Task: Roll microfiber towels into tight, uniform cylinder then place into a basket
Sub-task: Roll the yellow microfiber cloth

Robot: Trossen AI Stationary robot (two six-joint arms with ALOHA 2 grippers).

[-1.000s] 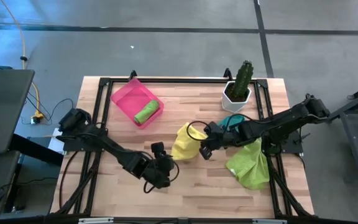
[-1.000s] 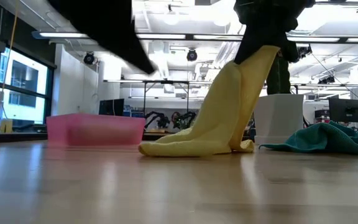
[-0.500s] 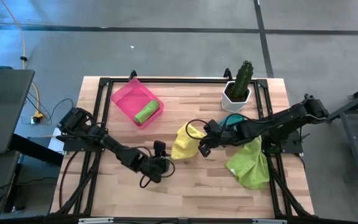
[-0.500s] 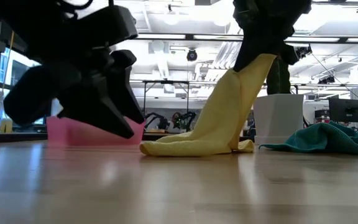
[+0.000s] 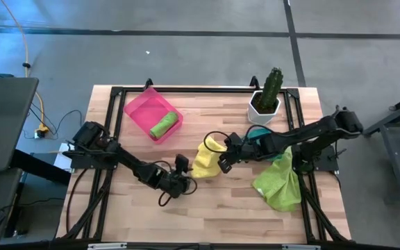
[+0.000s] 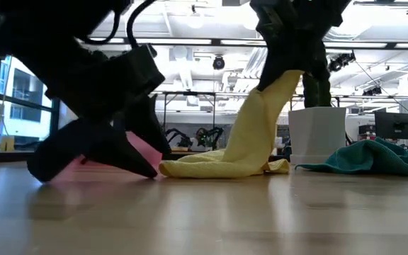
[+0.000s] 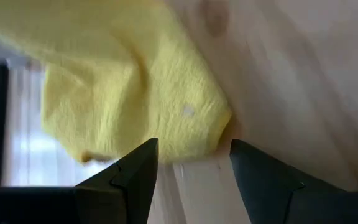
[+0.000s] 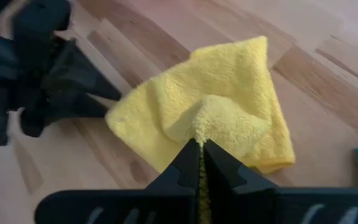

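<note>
Our right hand [image 8: 199,149] pinches the yellow towel [image 8: 229,118] and lifts one end off the counter [image 5: 214,201]. Our left hand [image 7: 188,162], fingers apart, sits low by its loose corner. We think we grab that corner next, then pull it flat

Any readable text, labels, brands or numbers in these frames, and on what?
None readable: no print shows on the towels, such as the yellow towel, on the basket, the cactus pot or the table.
Monitors in the room behind: too small and blurred to read.
</note>
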